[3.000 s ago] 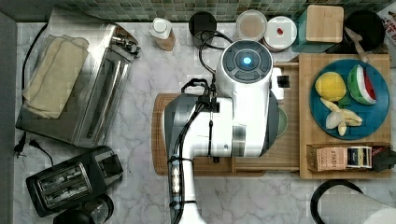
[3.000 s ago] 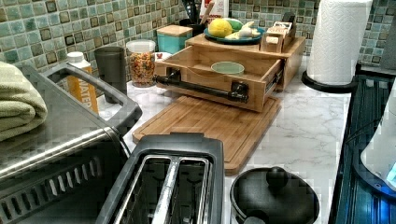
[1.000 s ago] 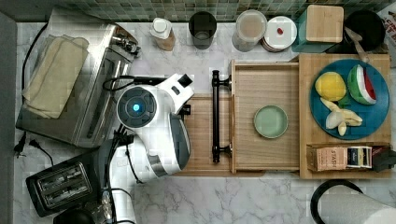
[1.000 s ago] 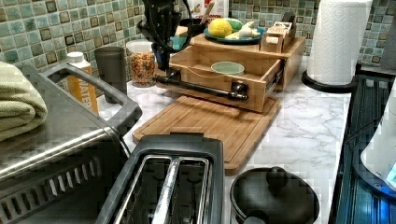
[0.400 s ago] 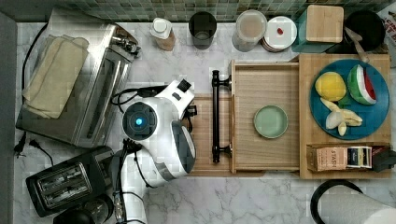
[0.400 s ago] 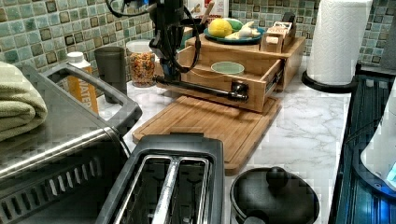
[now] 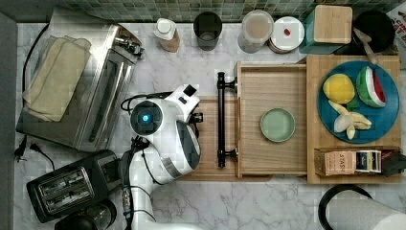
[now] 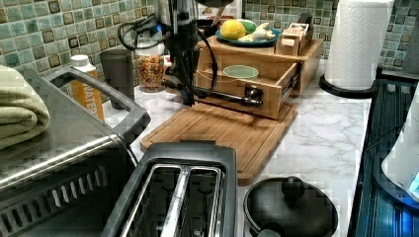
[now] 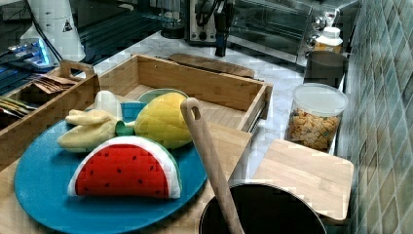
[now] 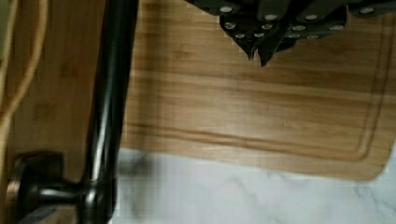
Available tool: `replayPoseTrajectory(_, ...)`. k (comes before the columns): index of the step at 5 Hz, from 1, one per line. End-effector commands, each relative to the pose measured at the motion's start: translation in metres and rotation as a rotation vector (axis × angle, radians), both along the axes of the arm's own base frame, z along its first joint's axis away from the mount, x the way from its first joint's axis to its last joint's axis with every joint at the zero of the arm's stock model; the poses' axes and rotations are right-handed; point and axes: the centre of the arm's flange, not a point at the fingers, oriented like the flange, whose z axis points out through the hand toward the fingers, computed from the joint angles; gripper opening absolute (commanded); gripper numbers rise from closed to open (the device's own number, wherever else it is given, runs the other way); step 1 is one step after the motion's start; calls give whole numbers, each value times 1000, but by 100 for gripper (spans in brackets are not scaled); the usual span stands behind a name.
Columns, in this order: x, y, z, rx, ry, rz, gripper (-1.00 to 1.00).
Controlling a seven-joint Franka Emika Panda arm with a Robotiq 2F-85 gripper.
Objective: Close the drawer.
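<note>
Your drawer [image 7: 273, 125], a shallow light-wood tray with raised sides, stands pulled out over the grooved wooden cutting board [image 8: 222, 131], its long black bar handle [image 7: 220, 120] smooth and glossy. Inside it sits one small pale-green round dish [image 7: 277, 124]. Your gripper [image 10: 258, 49] hangs above the board just beside the handle, its dark fingertips pressed together and holding nothing. The blue plate [image 7: 390, 122] on the wooden top carries toy fruit.
</note>
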Motion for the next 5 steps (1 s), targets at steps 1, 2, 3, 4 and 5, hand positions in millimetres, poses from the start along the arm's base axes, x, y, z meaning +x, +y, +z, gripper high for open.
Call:
replayPoseTrajectory(1,16,-20,5,-123,-29,-13,-100)
replayPoseTrajectory(2,14,-34,6,-100,-40,18,-100)
replayPoseTrajectory(3,12,-49,8,-83,-53,24,-100)
replayPoseTrajectory(4,15,-63,9,-76,-60,-6,-100)
replayPoseTrajectory(5,22,-85,8,-50,-44,-28,-100)
